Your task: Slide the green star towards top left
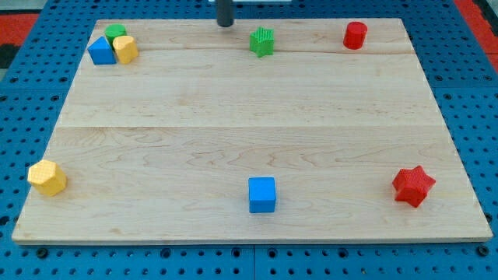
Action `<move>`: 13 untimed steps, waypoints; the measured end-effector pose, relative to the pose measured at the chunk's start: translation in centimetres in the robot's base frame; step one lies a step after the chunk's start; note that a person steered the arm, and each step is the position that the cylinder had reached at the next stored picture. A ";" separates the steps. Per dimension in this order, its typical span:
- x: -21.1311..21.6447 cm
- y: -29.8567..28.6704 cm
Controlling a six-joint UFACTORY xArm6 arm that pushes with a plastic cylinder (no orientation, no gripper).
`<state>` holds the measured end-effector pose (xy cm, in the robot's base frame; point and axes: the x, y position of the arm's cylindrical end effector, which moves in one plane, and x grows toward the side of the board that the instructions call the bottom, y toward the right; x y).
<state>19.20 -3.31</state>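
Note:
The green star sits near the view's top edge, just right of centre. My tip is at the top edge of the board, a short way to the left of the star and slightly above it, not touching it. In the top left corner three blocks sit clustered: a green round block, a blue triangular block and a yellow block.
A red cylinder stands at the top right. A red star lies at the bottom right, a blue cube at the bottom centre, a yellow hexagonal block at the bottom left. The wooden board lies on a blue pegboard.

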 end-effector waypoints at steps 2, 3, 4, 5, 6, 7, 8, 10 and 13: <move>0.1 11.5; 1.9 15.4; 6.3 14.1; 7.1 9.0; 5.0 5.3; 2.3 2.8; 1.1 -0.6; 1.2 1.1; 2.8 -5.5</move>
<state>22.04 -8.78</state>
